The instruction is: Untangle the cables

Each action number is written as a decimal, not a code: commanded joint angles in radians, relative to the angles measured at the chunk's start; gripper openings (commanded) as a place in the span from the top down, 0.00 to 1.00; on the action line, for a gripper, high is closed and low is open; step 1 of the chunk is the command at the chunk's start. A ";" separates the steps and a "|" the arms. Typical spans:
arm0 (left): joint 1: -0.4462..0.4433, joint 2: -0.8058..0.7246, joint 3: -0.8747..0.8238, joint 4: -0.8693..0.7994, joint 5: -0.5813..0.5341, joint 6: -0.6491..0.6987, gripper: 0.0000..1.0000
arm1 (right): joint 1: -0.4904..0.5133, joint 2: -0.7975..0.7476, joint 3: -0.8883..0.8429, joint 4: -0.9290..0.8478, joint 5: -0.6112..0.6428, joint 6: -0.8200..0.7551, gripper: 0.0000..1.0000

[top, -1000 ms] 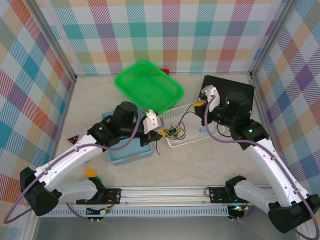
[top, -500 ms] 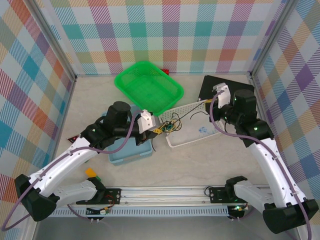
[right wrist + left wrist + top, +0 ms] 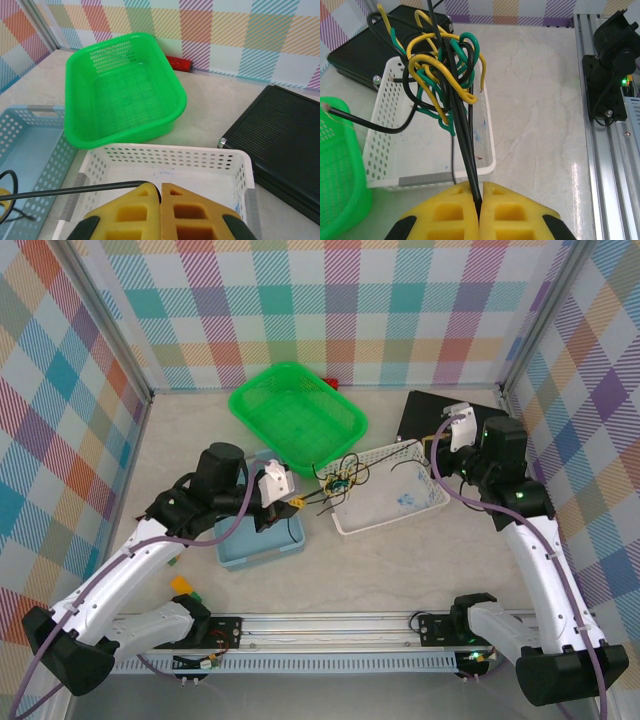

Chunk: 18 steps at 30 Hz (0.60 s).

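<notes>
Left claw [image 3: 480, 200]: fingers pressed together on a black cable [image 3: 466, 150], pinching it just below the knot. That's the anchor end.
Right claw [image 3: 160, 192]: also clamped, with the black cable running off to its left from between the tips (the exact bite is tucked behind the pads).
Cables [image 3: 340, 478]: yellow, green and black loops bunched in one knot, lifted off the table and hanging over the left end of the white basket [image 3: 392, 518], between the two claws.
Why held so: the claws sit well apart, so the black line stretches and the knot gets tugged from both sides.
Around it: green basket [image 3: 295, 410] behind, blue basket [image 3: 260, 550] under the left arm, black box [image 3: 430, 405] at the far right.
Progress: early, I'd say, since the loops are wrapped through one another.
Watch for: a straight pull could cinch the knot tighter rather than free it.
</notes>
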 commanded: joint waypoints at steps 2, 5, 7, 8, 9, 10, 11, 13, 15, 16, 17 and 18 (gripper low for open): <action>0.036 -0.039 -0.012 -0.192 0.056 0.041 1.00 | -0.080 -0.018 -0.004 0.137 0.171 0.015 1.00; 0.070 -0.028 0.018 -0.234 0.076 0.067 1.00 | -0.100 -0.019 -0.007 0.106 0.224 0.035 1.00; 0.117 -0.024 0.047 -0.281 0.121 0.094 1.00 | -0.132 -0.028 -0.019 0.098 0.231 0.058 1.00; 0.138 -0.025 0.059 -0.308 0.134 0.110 1.00 | -0.142 -0.032 -0.022 0.093 0.234 0.063 1.00; 0.156 -0.026 0.071 -0.334 0.141 0.126 1.00 | -0.154 -0.032 -0.023 0.082 0.240 0.066 1.00; 0.169 -0.029 0.080 -0.358 0.139 0.138 1.00 | -0.168 -0.034 -0.021 0.069 0.243 0.070 1.00; 0.179 -0.032 0.086 -0.373 0.136 0.147 1.00 | -0.177 -0.035 -0.020 0.059 0.243 0.074 1.00; 0.199 -0.040 0.095 -0.395 0.136 0.157 1.00 | -0.191 -0.042 -0.025 0.050 0.234 0.078 1.00; 0.206 -0.049 0.100 -0.403 0.137 0.154 1.00 | -0.191 -0.055 -0.034 0.059 0.219 0.083 1.00; 0.208 -0.056 0.100 -0.402 0.135 0.149 1.00 | -0.191 -0.065 -0.041 0.071 0.203 0.081 1.00; 0.209 -0.062 0.098 -0.391 0.130 0.140 1.00 | -0.191 -0.074 -0.050 0.084 0.172 0.072 1.00; 0.209 -0.063 0.095 -0.376 0.124 0.130 1.00 | -0.192 -0.090 -0.062 0.106 0.121 0.060 1.00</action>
